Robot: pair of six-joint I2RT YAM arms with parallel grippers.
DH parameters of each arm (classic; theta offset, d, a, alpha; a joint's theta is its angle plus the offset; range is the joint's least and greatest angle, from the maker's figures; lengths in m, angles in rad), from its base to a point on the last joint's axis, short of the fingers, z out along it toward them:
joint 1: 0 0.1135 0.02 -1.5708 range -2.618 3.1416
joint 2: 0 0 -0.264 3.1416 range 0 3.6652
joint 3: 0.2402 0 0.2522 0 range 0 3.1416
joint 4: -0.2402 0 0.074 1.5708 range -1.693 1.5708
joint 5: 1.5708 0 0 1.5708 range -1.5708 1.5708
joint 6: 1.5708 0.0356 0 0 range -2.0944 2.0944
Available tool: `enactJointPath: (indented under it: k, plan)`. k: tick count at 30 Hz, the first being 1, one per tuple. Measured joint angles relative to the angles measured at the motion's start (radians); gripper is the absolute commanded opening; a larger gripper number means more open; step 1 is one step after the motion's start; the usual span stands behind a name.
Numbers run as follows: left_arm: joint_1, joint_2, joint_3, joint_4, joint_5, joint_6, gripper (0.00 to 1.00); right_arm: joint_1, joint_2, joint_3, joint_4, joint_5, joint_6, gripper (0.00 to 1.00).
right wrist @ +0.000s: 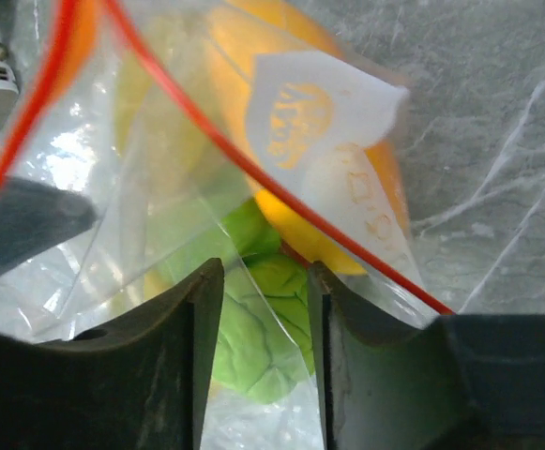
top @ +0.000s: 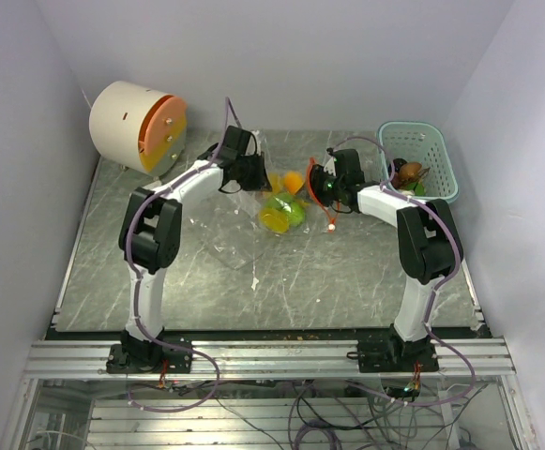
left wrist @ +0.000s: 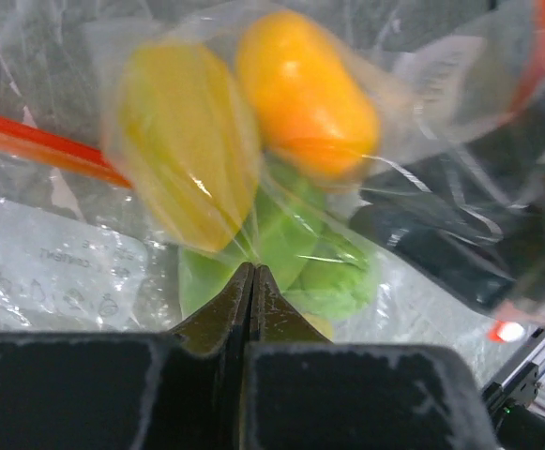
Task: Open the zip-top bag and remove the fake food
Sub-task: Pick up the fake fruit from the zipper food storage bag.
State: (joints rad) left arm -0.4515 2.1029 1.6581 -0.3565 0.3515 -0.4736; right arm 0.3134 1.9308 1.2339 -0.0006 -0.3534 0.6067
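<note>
Left wrist: left gripper (left wrist: pixel 253 273) pinches the zip-top bag (left wrist: pixel 56 272); right gripper (right wrist: pixel 263 277) spread around its film.

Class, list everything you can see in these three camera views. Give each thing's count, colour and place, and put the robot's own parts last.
zip-top bag: one, clear with a red-orange zip strip, mid-table between the grippers
fake food: at least three pieces, orange, yellow and green, inside the bag
basket: one, pale teal, far right corner of the table
pieces in the basket: at least two, brown and green
drum: one, cream with an orange face, far left corner
table: one, dark grey, marbled
left arm, right arm: one each, white and black, bases at the near edge
left gripper: one, black, shut, pinching the bag's film
right gripper: one, black, open, bag film between its jaws
</note>
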Motion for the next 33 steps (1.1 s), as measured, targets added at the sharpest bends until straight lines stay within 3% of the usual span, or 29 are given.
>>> enactJointPath:
  k: [9, 14, 25, 33]
  plan:
    - [-0.046, -0.068, 0.007, -0.012, -0.011, 0.004, 0.07, 0.000, 0.000, -0.026, 0.010, -0.023, -0.029, 0.63]
    - [-0.048, -0.068, 0.007, -0.033, -0.016, 0.004, 0.07, 0.000, 0.000, -0.045, 0.011, -0.034, -0.067, 0.56]
    - [-0.048, -0.060, 0.018, -0.046, -0.028, 0.005, 0.07, 0.000, -0.021, -0.050, 0.008, 0.006, -0.132, 0.56]
    - [-0.048, -0.003, 0.068, -0.084, -0.029, 0.015, 0.07, 0.000, -0.041, -0.028, 0.037, 0.057, -0.172, 0.72]
